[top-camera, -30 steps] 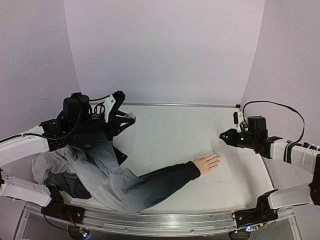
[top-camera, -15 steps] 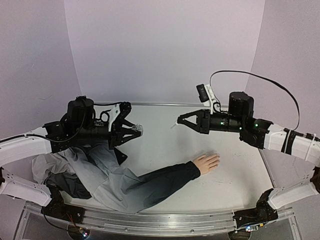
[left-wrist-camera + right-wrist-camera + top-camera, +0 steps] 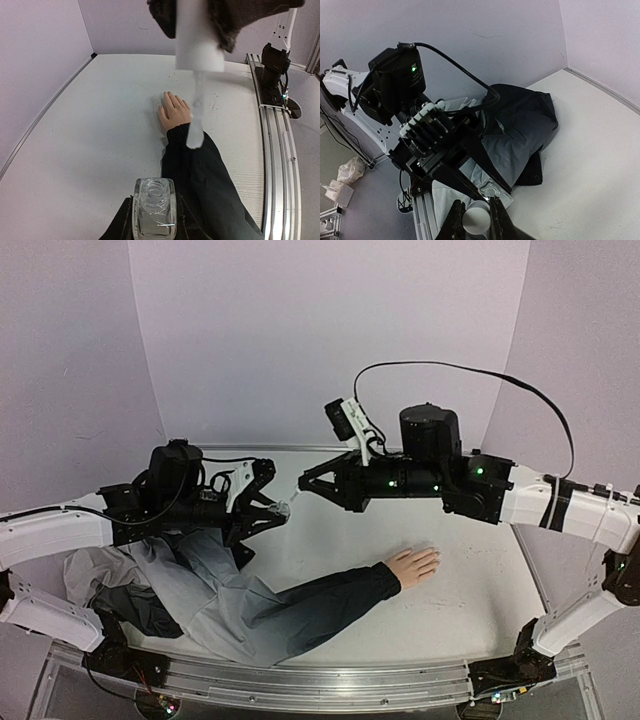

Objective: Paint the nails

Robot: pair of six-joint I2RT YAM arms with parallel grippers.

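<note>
The pale peach mannequin hand [image 3: 413, 565] lies flat on the table at the end of a dark sleeve [image 3: 320, 600]. In the left wrist view the hand [image 3: 172, 110] shows its fingers, but the nails are too small to make out. My left gripper [image 3: 275, 508] is shut on a small clear bottle [image 3: 155, 210] with an open neck. My right gripper [image 3: 308, 483] is shut on a white cap [image 3: 476, 220], close above that bottle [image 3: 496, 192]. A brush stem [image 3: 196, 102] hangs from the cap [image 3: 198, 37]. Both grippers hover left of and behind the hand.
A heap of grey and dark clothing [image 3: 160, 580] covers the table's left side. A metal rail [image 3: 300, 680] runs along the near edge. The right arm's base [image 3: 274, 60] stands on that rail. Lilac walls close the back and the sides.
My right arm has swung from the far right across the table to meet my left gripper. My left gripper has moved a little to the right with the bottle.
</note>
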